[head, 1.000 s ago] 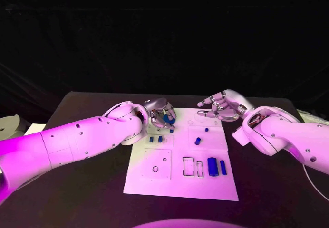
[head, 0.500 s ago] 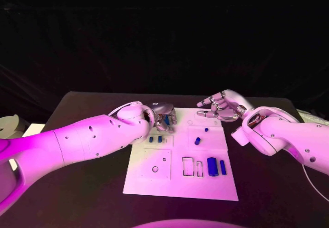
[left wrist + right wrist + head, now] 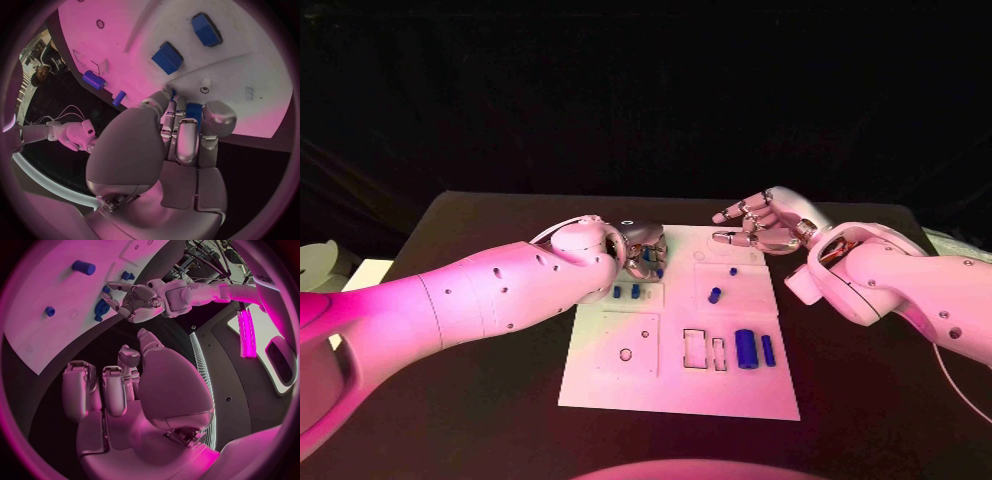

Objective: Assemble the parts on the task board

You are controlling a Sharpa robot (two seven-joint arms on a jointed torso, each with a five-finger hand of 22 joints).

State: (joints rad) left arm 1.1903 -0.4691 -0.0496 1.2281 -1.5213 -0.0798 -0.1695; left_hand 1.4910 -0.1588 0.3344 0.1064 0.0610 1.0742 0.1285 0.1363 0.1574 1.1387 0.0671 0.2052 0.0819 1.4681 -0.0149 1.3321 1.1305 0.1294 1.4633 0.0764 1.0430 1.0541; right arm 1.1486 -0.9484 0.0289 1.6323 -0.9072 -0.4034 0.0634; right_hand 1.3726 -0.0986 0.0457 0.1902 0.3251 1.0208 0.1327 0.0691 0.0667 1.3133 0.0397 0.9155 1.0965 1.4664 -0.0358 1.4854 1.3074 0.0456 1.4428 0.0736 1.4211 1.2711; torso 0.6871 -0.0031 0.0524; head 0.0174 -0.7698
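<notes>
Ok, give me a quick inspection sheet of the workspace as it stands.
Surface: black table.
Job's things: white task board; blue parts lie on it, more at mid-board.
Clutter: pale object at the table's far-left edge.
Hands: left hand curled over the board's far-left corner, a blue piece at its fingertips; right hand open, at the far-right corner.
Cables: thin wire under the right arm.
Surroundings: dark backdrop.

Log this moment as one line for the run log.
left robot hand: holds blue part over task board | right robot hand: open, beside board
</notes>
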